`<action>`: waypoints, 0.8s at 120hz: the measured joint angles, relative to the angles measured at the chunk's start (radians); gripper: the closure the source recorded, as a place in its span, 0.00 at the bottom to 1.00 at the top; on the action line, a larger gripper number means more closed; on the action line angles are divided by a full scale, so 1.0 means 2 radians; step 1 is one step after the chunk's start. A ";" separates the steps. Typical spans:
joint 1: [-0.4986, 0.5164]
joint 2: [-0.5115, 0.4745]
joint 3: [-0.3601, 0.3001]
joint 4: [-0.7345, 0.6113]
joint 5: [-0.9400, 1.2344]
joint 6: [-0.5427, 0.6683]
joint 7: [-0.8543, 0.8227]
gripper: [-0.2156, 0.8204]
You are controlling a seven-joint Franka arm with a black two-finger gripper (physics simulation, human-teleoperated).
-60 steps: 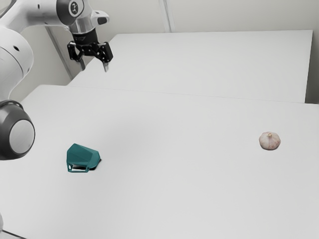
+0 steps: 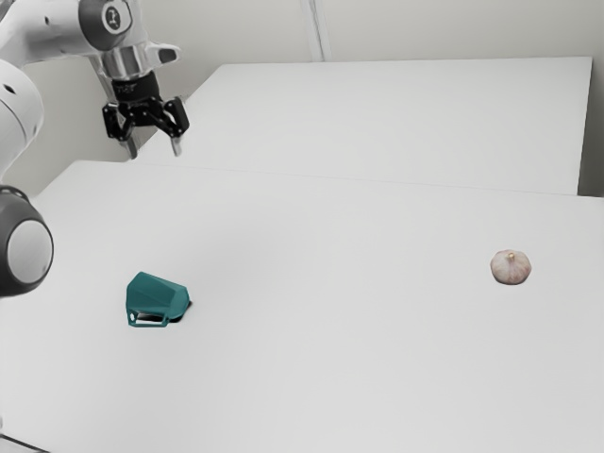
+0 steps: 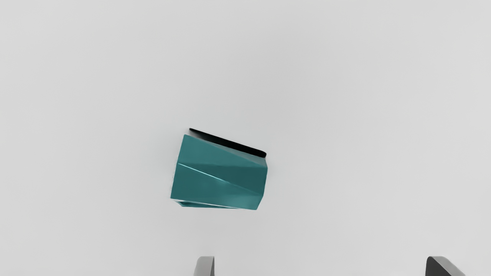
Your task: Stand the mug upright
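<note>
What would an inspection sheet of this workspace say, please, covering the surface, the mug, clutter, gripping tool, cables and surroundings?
Surface: smooth white tabletop, no spills seen.
Job's things: teal faceted mug lying on its side, not yet upright; its material cannot be told.
Clutter: one whitish, rounded garlic bulb, well apart from the mug, toward the exterior view's right.
Tool: black two-finger tool open, holding nothing, raised above the surface.
Cables: none identifiable; a thin dark line at the exterior view's lower left corner is unclear.
Surroundings: plain white flat panel beyond the tabletop, pale wall behind it.
</note>
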 joint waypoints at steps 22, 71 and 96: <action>0.070 -0.077 -0.008 -0.173 -0.039 0.034 0.049 0.21; 0.106 -0.108 0.090 -0.336 -0.140 0.161 0.231 0.21; 0.107 -0.104 0.105 -0.392 -0.174 0.198 0.329 0.21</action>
